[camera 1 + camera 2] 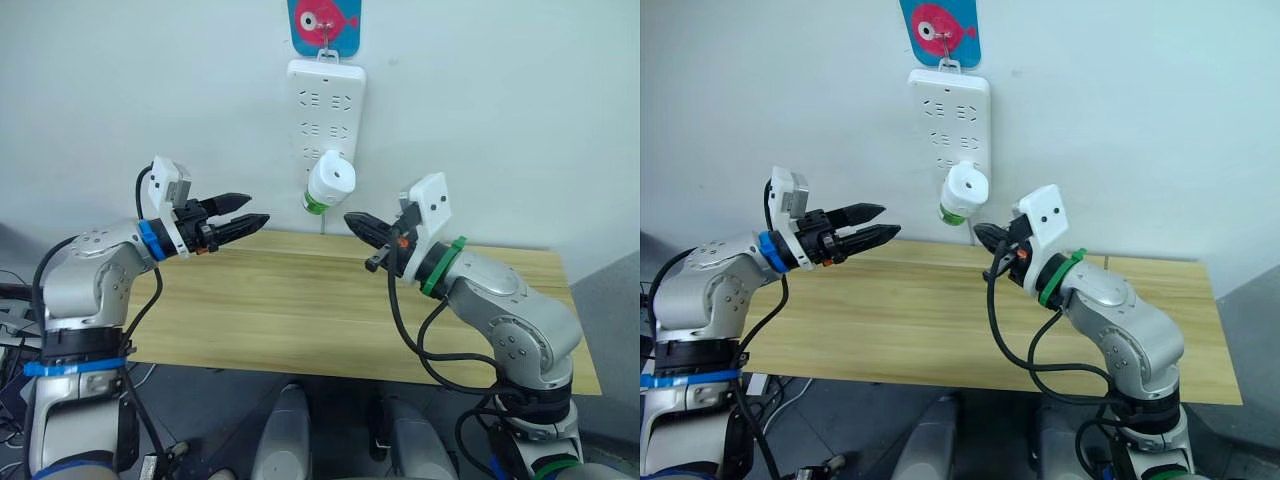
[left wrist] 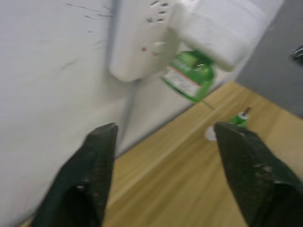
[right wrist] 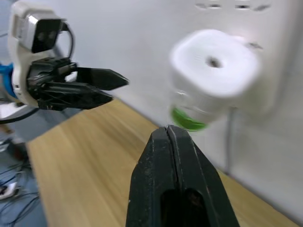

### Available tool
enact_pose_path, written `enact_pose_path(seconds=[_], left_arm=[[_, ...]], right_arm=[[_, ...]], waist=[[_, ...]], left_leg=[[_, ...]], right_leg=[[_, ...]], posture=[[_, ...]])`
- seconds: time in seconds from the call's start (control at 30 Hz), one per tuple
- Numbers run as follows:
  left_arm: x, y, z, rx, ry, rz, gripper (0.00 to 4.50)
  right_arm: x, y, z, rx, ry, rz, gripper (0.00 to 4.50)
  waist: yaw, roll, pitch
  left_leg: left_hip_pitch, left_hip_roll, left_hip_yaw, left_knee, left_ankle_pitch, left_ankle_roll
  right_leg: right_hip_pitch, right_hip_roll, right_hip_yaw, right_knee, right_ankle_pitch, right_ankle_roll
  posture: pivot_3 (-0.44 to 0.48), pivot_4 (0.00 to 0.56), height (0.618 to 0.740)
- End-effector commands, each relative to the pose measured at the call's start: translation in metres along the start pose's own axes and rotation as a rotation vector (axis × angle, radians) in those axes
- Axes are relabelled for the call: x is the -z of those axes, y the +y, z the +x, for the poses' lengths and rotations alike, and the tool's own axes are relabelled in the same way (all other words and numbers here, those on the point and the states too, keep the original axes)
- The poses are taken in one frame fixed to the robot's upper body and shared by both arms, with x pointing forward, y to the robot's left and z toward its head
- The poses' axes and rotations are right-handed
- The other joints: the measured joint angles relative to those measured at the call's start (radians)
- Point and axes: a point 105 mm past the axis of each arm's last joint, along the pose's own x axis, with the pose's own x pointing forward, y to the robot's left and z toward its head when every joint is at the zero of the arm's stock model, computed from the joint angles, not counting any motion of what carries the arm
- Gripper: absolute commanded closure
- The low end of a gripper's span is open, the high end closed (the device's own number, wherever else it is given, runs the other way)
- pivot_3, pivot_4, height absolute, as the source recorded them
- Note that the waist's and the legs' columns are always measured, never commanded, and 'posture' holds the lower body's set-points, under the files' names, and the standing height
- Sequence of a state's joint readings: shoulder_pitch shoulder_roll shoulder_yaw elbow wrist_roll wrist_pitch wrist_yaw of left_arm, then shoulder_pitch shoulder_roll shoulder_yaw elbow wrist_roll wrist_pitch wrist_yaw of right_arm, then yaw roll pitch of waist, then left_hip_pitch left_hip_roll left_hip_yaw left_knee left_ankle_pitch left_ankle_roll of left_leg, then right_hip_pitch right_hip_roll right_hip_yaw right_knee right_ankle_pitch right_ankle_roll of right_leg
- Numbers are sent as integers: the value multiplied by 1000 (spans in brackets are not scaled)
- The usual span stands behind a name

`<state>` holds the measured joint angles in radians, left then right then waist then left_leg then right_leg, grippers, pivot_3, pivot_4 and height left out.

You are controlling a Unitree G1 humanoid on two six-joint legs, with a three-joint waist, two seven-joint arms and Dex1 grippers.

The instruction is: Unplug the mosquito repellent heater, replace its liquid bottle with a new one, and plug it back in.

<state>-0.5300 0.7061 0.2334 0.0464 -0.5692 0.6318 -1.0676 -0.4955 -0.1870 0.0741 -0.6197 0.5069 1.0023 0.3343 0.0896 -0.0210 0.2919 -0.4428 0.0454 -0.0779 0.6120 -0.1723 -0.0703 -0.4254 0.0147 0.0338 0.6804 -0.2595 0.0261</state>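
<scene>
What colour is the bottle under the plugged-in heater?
Green, with a label; the bottle shows best in the left wrist view.

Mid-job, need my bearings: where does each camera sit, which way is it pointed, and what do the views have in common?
Head stereo pair: looks forward and down at the heater plugged into the power strip above the table; both arms show.
Left wrist: looks past its open left claw at heater and strip.
Right wrist: looks past its shut right claw at the heater, catching the left claw.
All share the heater.
</scene>
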Motion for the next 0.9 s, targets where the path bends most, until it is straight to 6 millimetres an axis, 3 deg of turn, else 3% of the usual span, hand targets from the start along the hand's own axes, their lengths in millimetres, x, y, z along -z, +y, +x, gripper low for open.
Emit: enact_pose_path(seconds=[0.03,0.13,0.27,0.47,0.8,0.9], left_arm=[[-24,-20,-6,63,-19,29,2411],[-26,-37,-7,138,20,1,3286],[-33,-49,-3,177,28,17,3286],[-38,-48,-2,170,12,38,3286],[-38,-45,1,181,12,53,180],[-39,-45,2,192,13,51,20]], right_arm=[[-9,10,7,-52,-53,-19,4500],[-7,5,16,-21,-58,-23,4500],[-8,-6,25,40,-79,-32,4500],[-11,-13,29,78,-107,-35,4500],[-13,-17,28,107,-114,-46,4500],[-12,-17,25,105,-103,-51,4500]], waist=[[7,0,0],[17,0,0],[28,0,-1],[48,0,-1],[57,0,-1],[58,0,-1]], left_leg=[[0,0,0,0,0,0],[2,0,1,0,1,-1],[4,0,2,0,1,-1],[5,0,3,-1,1,-1],[5,0,4,-2,1,-1],[5,0,4,-2,1,-1]], right_leg=[[0,0,0,0,0,0],[1,0,1,0,-1,2],[2,0,2,0,-1,2],[2,0,3,0,-1,2],[2,1,4,0,-1,2],[2,1,4,0,-1,2]], posture=[[395,214,740],[410,210,740],[412,207,740],[412,207,740],[392,208,740],[388,211,740]])
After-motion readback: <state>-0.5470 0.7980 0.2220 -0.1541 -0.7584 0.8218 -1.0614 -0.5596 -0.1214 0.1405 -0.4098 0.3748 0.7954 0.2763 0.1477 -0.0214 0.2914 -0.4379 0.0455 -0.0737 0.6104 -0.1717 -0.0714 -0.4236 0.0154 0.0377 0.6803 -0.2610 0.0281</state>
